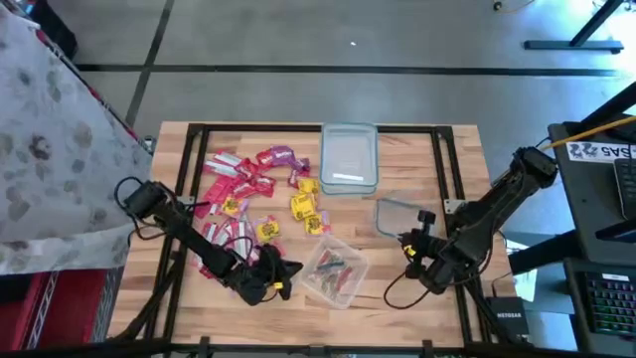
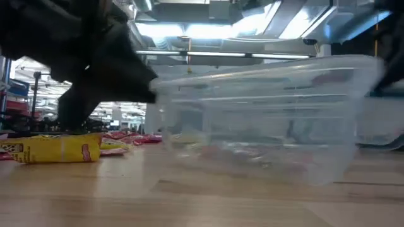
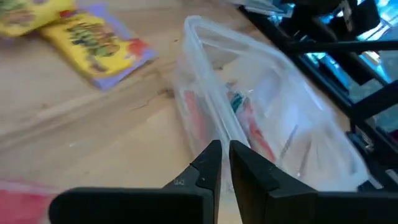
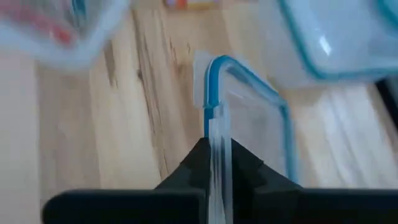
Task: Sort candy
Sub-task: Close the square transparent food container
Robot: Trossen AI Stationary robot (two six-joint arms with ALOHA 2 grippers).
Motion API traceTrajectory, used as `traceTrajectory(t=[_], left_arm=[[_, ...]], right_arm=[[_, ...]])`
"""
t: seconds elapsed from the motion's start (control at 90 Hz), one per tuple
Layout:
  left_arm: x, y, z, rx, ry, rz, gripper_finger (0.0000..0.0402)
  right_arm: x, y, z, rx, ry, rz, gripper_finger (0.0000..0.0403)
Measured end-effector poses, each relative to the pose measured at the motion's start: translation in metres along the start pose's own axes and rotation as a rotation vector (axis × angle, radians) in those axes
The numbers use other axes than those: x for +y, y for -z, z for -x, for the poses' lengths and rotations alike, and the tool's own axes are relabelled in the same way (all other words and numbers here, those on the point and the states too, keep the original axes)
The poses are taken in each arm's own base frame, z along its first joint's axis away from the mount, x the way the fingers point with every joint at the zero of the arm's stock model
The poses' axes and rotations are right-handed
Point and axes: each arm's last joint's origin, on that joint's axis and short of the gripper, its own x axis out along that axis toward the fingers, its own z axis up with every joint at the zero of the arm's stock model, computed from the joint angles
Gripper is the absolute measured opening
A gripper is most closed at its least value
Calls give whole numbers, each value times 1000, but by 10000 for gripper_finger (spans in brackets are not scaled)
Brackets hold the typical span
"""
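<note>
Gripping the blue-edged lid by its edge, the right claw is clamped down on it at the bench's near right. The left claw sits closed on the wall of the near clear tub, which already has a few sweets inside. The rest of the candy is scattered loose on the left half, with the other tub at the far middle.

A wooden table stands on grey floor, with bright ceiling lights beyond.
</note>
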Motion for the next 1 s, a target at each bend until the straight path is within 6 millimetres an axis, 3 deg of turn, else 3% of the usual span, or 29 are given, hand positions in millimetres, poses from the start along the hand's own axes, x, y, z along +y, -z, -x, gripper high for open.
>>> traceTrajectory(t=[0.211, 0.378, 0.656, 1.0], left_arm=[[-19, 22, -29, -17, -19, -1, 17], [-41, 27, -59, -56, -22, 61, 17], [-75, -1, -93, -137, 0, 66, 17], [-89, -17, -97, -194, -23, -103, 17]], right_arm=[[5, -32, 23, -89, -43, -61, 2], [17, -52, 33, -100, -83, -24, 1], [39, -79, 38, -70, -49, 112, 0], [59, -96, 46, 46, -19, 222, 1]])
